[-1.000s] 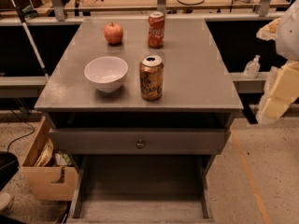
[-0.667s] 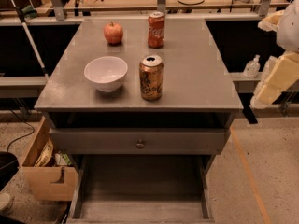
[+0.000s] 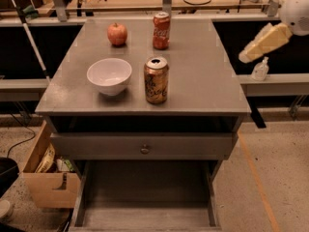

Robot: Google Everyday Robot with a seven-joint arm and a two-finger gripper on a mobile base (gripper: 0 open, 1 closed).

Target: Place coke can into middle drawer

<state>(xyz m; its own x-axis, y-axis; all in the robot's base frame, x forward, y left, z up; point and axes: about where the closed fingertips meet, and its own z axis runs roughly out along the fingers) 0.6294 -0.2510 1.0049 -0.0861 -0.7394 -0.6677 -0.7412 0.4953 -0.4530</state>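
On the table, far edge: coke can point(image 3: 161, 30) standing upright, red with white script, silver top up, just right of an apple point(image 3: 117, 34); near each other, not touching.
Table, front half: white bowl point(image 3: 109, 75) on the left, mouth up; gold-brown can point(image 3: 156, 80) just beside it on the right, upright, a small gap between the two.
Coke can against gold-brown can: roughly in line front to back, coke can behind, a stretch of grey table point(image 3: 203, 81) between them.
Gripper: gripper point(image 3: 264, 43) up at the right, beyond the table's right edge, hanging in the air, cream-coloured, slanting down toward the left; spread or pressed together, I cannot tell from here.
Gripper to coke can: well apart, can untouched.
Middle drawer: middle drawer point(image 3: 145, 192) pulled out toward me at the bottom of the cabinet, low side walls, flat grey floor showing; coke can not in it.
Drawer front: drawer front point(image 3: 193, 146) with a small round knob point(image 3: 144, 149), pushed in, directly above the pulled-out box.
Floor, left: cardboard box point(image 3: 46, 190) tight beside the cabinet; contents too dim to name.
Right ledge: small clear bottle point(image 3: 260, 69) standing just below the gripper.
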